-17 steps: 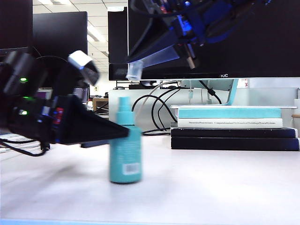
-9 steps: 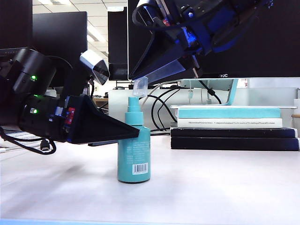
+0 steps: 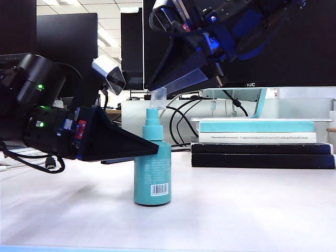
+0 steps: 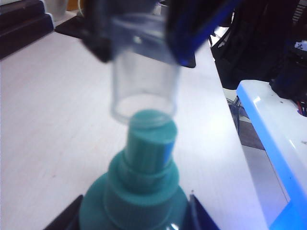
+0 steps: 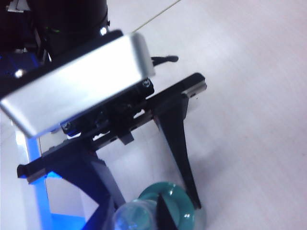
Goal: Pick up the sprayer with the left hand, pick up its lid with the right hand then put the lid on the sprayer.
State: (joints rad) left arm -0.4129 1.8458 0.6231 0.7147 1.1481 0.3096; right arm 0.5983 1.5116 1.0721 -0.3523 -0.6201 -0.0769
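White tabletop at frame centre carries your sprayer [image 3: 152,170], its light, rigid shoulder clamped by the left hand [image 3: 149,148], while the right hand [image 3: 157,90] pinches the slippery clear lid [image 3: 158,98] just over the nozzle.

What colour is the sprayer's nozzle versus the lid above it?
Nozzle teal; lid clear, colourless. Left wrist view shows both best.

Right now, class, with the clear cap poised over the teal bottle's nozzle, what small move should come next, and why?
Probably lower the right end effector straight down. Its transparent plastic lid sits just above the small teal plastic sprayer's nozzle tip, roughly aligned, not yet seated. The left end effector grips the bottle standing on the white table.
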